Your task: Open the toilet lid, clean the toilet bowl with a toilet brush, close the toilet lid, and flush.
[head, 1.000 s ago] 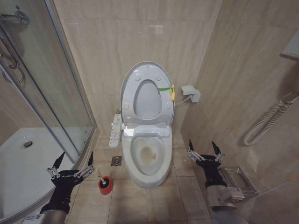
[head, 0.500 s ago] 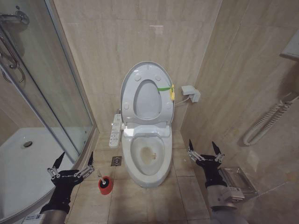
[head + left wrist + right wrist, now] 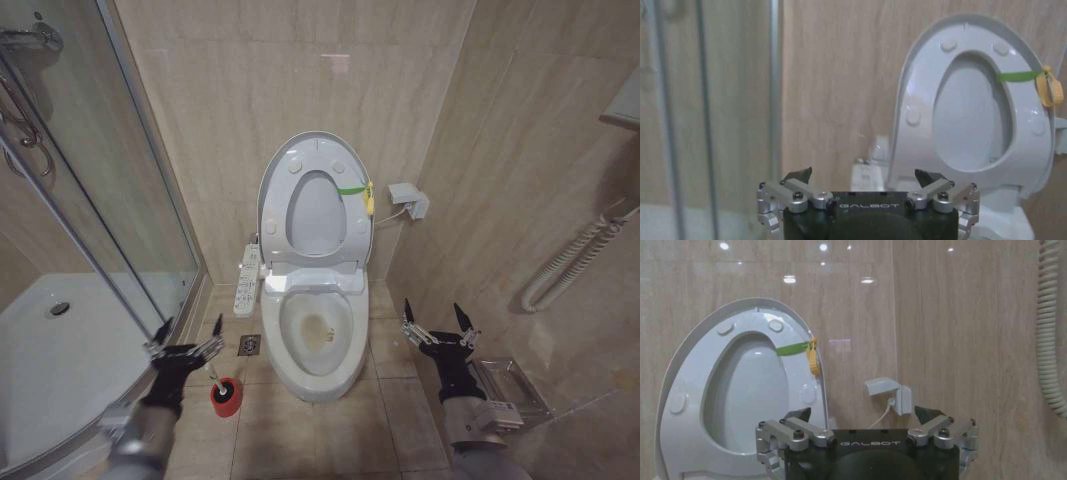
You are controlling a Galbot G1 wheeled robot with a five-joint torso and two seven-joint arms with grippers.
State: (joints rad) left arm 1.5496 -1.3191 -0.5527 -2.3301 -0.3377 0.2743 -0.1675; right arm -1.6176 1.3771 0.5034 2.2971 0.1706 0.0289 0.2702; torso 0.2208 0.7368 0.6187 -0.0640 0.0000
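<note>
Head view of a tiled bathroom. The toilet lid [image 3: 315, 205] stands raised against the back wall, its greyish underside and small bumpers facing forward, with the ring-shaped seat [image 3: 318, 222] lifted flat against it. A green strap [image 3: 350, 189] and a yellow tag [image 3: 367, 198] sit on the robot's-right edge of the lid.

The toilet bowl [image 3: 318, 335] lies open below, white ceramic, containing a yellowish stain [image 3: 320, 331] at its bottom.

The red cup holder [image 3: 226, 396] stands on the floor tiles to the robot's left of the bowl, near but apart from it. It contains the toilet brush [image 3: 214, 377], whose thin white handle rises tilted out of the cup; the bristle head is hidden inside.

The left end effector [image 3: 188, 345] hangs just above and beside the brush handle, fingers spread wide and holding nothing. Whether a fingertip touches the handle cannot be told, though it appears clear of it. In the left wrist view the same fingers [image 3: 797, 176] stand apart before the raised lid [image 3: 973, 105].

The right end effector [image 3: 438, 322] waits to the robot's right of the bowl, fingers wide apart and empty.

A floor drain [image 3: 249, 345] lies between cup and bowl; a glass shower enclosure [image 3: 110, 190] stands at the robot's left.
</note>
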